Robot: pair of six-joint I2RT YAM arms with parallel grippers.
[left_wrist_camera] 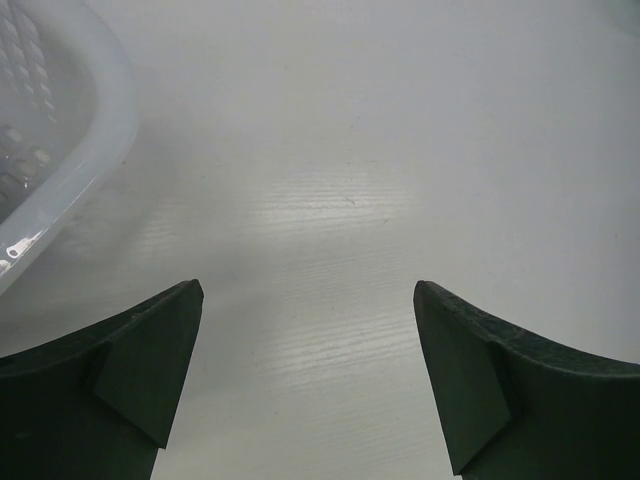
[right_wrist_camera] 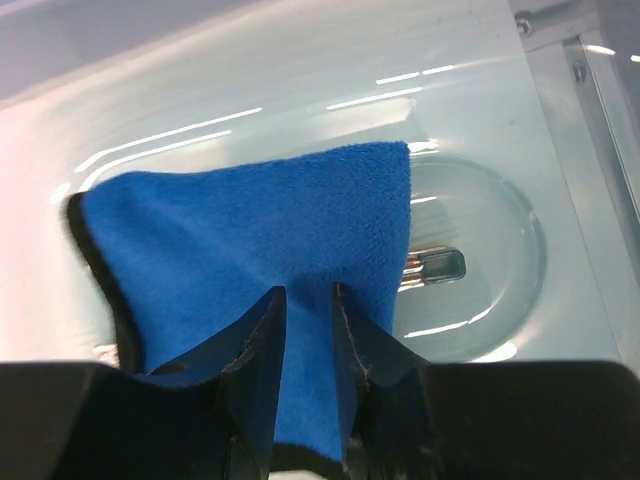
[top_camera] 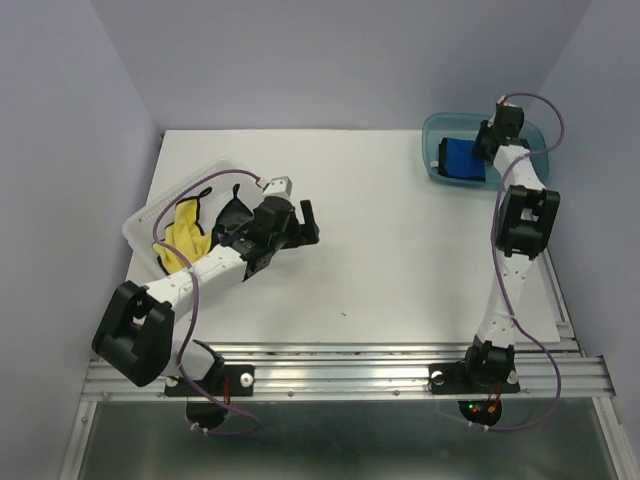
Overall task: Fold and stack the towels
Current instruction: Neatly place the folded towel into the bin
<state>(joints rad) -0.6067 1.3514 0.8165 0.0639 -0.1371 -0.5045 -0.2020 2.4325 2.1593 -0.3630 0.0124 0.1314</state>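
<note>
The bright blue towel (top_camera: 460, 158) lies folded in the teal tray (top_camera: 432, 130) at the back right. My right gripper (top_camera: 484, 146) reaches down into the tray. In the right wrist view its jaws (right_wrist_camera: 310, 290) stand close together with the blue towel (right_wrist_camera: 250, 220) filling the narrow gap between them. The yellow towel (top_camera: 185, 235) and the black towel (top_camera: 235, 215) sit crumpled in the clear basket (top_camera: 140, 215) at the left. My left gripper (top_camera: 305, 225) hangs just right of the basket, wide open over bare table (left_wrist_camera: 308, 290), holding nothing.
The clear basket's rim (left_wrist_camera: 90, 130) shows at the left edge of the left wrist view. The tray floor (right_wrist_camera: 480, 250) has a round raised patch beside the towel. White table (top_camera: 400, 260) stretches between basket and tray. Purple walls enclose the back and sides.
</note>
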